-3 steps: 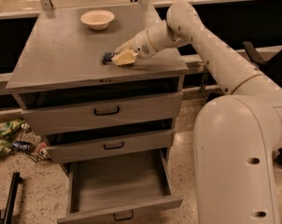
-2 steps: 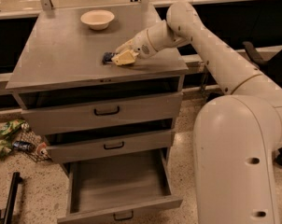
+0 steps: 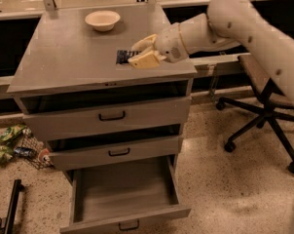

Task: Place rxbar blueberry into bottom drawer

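Cabinet (image 3: 186, 89) of grey metal, three drawers, flat grey surface (image 3: 64, 62) on top. Rxbar blueberry (image 3: 123, 57) is held above that surface, near the front edge and right of centre; the dark blue wrapper shows to the left of the pincer (image 3: 137, 52). Pincer is closed on the bar's right end, holding it up. White arm (image 3: 234, 18) reaches in from the upper right.

Pale bowl (image 3: 102, 20) upright at the back of the surface, well apart from the bar.

Bottom drawer (image 3: 125, 213) pulled far out, its inside bare grey, small black handle at the front edge. Top drawer (image 3: 108, 117) and middle drawer (image 3: 113, 152) sit above it, each with a dark gap over its front.

Office chair (image 3: 264, 108) on the floor to the right. Green wrapper litter (image 3: 8, 140) on the floor to the left, beside the cabinet.
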Available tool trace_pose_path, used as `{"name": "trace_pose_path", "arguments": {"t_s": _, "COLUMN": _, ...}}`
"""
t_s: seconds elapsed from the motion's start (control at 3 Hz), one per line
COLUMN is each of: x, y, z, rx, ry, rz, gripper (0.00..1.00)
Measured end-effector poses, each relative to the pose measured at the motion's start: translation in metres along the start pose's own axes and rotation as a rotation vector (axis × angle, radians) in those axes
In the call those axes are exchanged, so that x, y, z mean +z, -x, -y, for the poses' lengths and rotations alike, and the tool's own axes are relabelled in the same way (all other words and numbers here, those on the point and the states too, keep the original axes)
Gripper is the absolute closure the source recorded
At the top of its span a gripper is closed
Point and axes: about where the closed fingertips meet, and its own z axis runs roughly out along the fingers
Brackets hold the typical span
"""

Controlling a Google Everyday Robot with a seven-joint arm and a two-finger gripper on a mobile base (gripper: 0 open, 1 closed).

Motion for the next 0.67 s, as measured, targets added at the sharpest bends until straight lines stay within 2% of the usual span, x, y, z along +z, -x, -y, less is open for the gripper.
{"name": "trace_pose_path", "arguments": {"t_s": 0.33, "x": -0.043, "y": 0.015, "z": -0.042, "rx": -0.044, "ry": -0.009, "rz": 0.027, "gripper": 1.00}}
{"name": "trace_pose_path", "arguments": {"t_s": 0.67, "x": -0.060, "y": -0.009, "z": -0.092, "rx": -0.028, "ry": 0.044, "rz": 0.029, "gripper": 1.00}}
